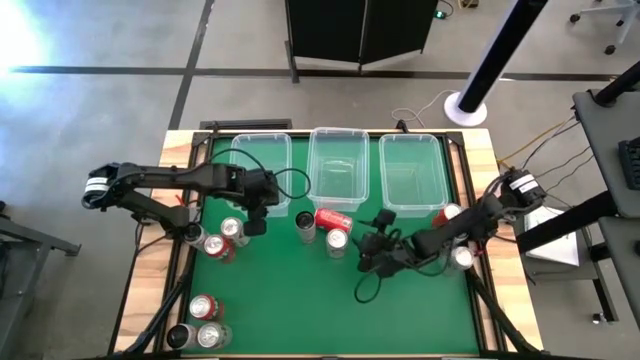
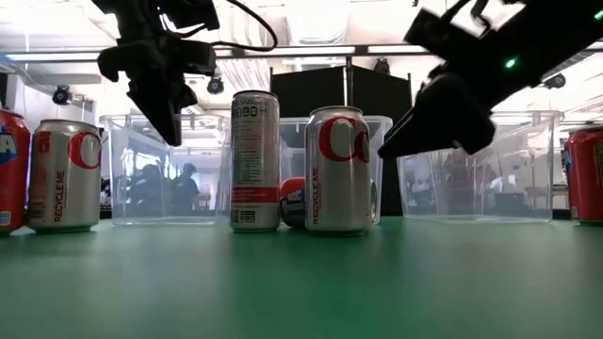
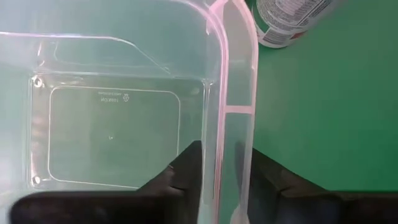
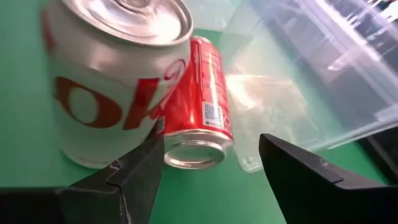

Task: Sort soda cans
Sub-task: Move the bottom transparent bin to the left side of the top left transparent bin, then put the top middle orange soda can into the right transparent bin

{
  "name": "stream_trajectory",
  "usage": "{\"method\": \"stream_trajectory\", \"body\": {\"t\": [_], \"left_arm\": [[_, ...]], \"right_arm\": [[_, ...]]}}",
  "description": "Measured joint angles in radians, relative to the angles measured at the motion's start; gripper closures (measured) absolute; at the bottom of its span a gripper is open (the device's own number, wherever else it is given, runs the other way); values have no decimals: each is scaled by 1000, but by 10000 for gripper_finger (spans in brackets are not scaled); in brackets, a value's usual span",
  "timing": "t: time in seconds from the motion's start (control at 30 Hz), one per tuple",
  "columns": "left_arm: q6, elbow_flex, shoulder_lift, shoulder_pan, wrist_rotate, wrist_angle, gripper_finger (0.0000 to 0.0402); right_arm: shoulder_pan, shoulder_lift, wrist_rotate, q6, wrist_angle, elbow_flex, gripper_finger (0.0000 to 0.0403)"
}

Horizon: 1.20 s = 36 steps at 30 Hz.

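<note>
Soda cans stand scattered on the green mat. A silver-white can [image 1: 337, 241] stands upright next to a red can [image 1: 333, 218] lying on its side, and a silver can [image 1: 305, 225] with dark print stands left of them. My right gripper [image 4: 211, 168] is open, tilted downward and low, pointing at this pair. The silver-white can [image 4: 106, 93] is just beyond its one finger and the red can's end [image 4: 198, 152] faces the gap. My left gripper [image 3: 227, 177] is open over the left bin's [image 1: 262, 165] near wall, one finger on either side of the bin's wall [image 3: 236, 124]. My left gripper comes from above with its fingers [image 3: 186, 171] astride the left bin's near wall. Whether either finger touches the wall, I cannot tell. The bin stands flat on the mat.
Three clear bins stand in a row at the far edge: left, middle [image 1: 338, 165], right [image 1: 410, 170]. More cans stand at the left [image 1: 228, 235], the near left corner [image 1: 203, 320] and beside the right arm [image 1: 450, 212]. The mat's near middle is bare.
</note>
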<state>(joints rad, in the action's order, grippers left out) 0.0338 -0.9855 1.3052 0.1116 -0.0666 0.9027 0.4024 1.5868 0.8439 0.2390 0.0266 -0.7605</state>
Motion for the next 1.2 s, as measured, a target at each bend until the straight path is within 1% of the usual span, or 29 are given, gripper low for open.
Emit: {"method": "stream_trajectory", "body": {"t": [0.07,0.17,0.27,0.37,0.47,0.57,0.67,0.77,0.87,0.97,1.07,1.2], "left_arm": [[-8,0,-4,-8,1,-3,289],[-66,0,-9,-20,22,-2,264],[-93,0,-14,-33,49,-1,251],[-72,0,-28,-39,49,1,248],[-69,0,-52,-33,4,-4,245],[-78,0,-84,-26,-2,7,236],[-90,0,-116,-27,-11,10,224],[-118,0,-152,-26,-58,2,208],[-122,0,-188,-26,-91,5,185],[-122,0,-230,-27,-92,5,163],[-121,0,-268,-27,-92,-1,149],[-106,0,-320,-27,-90,-68,143]], "right_arm": [[-19,12,-27,-23,18,0,142],[-36,38,-36,-52,37,1,139],[-50,63,-80,-99,77,1,138],[-73,92,-118,-159,104,1,140],[-86,100,-119,-188,115,1,146],[-87,93,-143,-207,116,1,150],[-98,90,-200,-237,125,0,151],[-119,90,-269,-250,123,0,151],[-123,82,-324,-222,94,-6,153],[-96,58,-369,-171,-17,-45,157],[-66,38,-361,-147,-111,-104,161],[-73,42,-316,-147,-122,-139,163]]}}
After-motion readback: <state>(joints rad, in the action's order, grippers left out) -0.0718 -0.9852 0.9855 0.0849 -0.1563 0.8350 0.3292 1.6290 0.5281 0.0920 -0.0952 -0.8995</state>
